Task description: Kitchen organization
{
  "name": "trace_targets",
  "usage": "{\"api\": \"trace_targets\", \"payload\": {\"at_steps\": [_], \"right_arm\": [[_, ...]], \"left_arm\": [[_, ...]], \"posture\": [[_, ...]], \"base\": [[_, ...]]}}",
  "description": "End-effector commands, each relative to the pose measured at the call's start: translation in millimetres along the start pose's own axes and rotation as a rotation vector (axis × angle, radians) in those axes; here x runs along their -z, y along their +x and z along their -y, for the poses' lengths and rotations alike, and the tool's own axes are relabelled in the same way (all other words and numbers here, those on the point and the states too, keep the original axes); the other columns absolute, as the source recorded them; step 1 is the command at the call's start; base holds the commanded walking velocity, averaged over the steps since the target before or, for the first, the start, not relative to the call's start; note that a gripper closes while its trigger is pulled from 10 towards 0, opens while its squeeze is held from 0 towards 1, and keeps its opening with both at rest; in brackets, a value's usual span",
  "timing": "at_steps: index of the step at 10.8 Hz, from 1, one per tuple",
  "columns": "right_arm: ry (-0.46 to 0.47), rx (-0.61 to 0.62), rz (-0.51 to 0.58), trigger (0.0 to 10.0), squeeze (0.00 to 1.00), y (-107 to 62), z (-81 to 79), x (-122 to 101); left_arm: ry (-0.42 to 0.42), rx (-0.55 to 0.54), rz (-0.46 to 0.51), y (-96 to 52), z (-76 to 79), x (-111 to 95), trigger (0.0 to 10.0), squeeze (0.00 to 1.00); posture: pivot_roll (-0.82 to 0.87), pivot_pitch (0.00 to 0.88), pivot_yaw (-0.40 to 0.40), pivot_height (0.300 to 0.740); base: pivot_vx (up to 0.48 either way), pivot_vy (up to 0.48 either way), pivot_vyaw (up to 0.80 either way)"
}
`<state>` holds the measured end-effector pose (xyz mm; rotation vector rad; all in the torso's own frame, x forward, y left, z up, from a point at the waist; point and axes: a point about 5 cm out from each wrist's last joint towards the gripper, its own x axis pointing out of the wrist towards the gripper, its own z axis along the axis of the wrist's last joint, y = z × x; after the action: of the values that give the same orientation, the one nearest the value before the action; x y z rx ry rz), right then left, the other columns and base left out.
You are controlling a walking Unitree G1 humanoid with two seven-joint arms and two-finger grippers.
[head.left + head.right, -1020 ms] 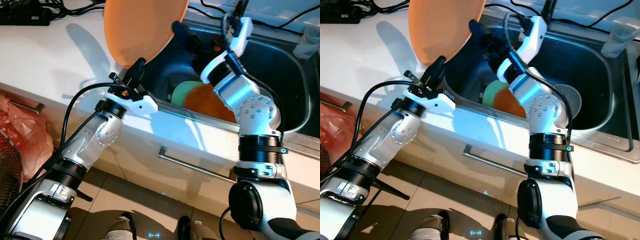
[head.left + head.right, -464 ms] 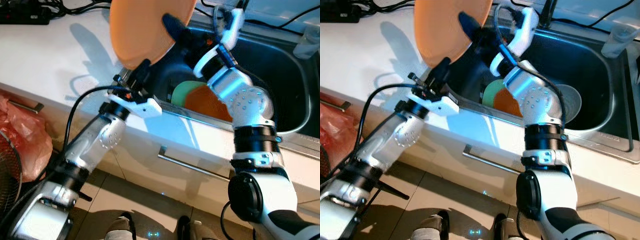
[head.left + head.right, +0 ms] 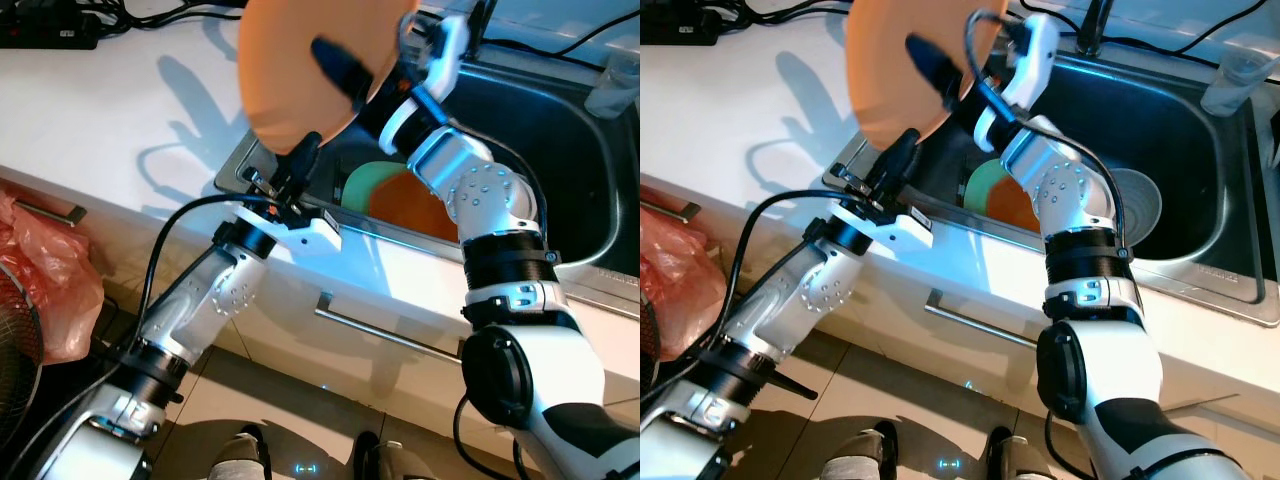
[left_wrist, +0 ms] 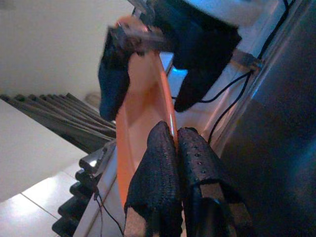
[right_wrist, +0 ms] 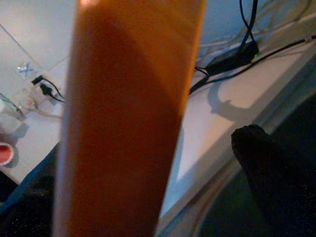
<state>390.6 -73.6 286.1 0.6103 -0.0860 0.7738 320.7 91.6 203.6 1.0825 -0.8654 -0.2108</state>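
A large orange plate (image 3: 295,70) is held upright over the left edge of the steel sink (image 3: 560,150). My left gripper (image 3: 305,152) is shut on the plate's lower rim; the left wrist view shows both fingers (image 4: 165,173) pinching the plate (image 4: 143,113). My right gripper (image 3: 352,78) reaches over from the sink side and straddles the plate's upper right rim, open. One of its fingers (image 3: 338,65) lies across the plate's face. In the right wrist view the plate (image 5: 128,113) stands edge-on, and one finger (image 5: 259,163) is apart from it.
A green plate (image 3: 368,180), another orange plate (image 3: 415,205) and a grey dish (image 3: 1142,200) lie in the sink. A clear cup (image 3: 612,85) stands behind the sink. White counter (image 3: 100,110) lies to the left, with a power strip (image 3: 50,35). A red bag (image 3: 45,270) hangs below.
The plate and my left gripper have shifted right, toward the sink. My right gripper has slid further left over the plate's rim, so one finger now crosses the plate's face.
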Motion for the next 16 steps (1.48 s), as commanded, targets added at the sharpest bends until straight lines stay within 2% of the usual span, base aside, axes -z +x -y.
{"api": "trace_targets", "payload": {"at_steps": [1,2,3,9,16], "right_arm": [[-0.035,-0.015,0.002,10.0,0.00,5.7,-6.3,-5],[-0.043,-0.006,-0.002,4.2,0.00,6.5,-5.0,-5],[-0.046,-0.001,-0.004,0.0,0.00,7.1,-3.7,-4],[-0.041,0.046,-0.007,0.0,0.00,7.0,3.8,-3],[-0.023,0.099,-0.101,0.0,0.00,3.0,17.3,9]], "left_arm": [[-0.013,0.179,-0.002,-18.1,33.6,-6,0.0,0.00],[-0.012,0.179,-0.002,-18.3,33.4,-6,0.0,0.00],[-0.009,0.180,-0.005,-19.0,32.6,-5,0.0,0.00],[-0.001,0.184,-0.004,-20.6,32.1,-5,0.0,0.00],[0.003,0.184,-0.005,-21.1,31.8,-4,0.0,0.00]], "posture": [[0.07,0.227,-0.048,0.740],[0.07,0.228,-0.049,0.740],[0.07,0.227,-0.049,0.740],[0.06,0.227,-0.049,0.740],[0.06,0.232,-0.052,0.740]], "base": [[0.000,0.000,0.00],[0.000,0.000,0.00],[0.000,0.000,0.00],[0.000,0.000,0.00],[0.000,0.000,0.00]]}}
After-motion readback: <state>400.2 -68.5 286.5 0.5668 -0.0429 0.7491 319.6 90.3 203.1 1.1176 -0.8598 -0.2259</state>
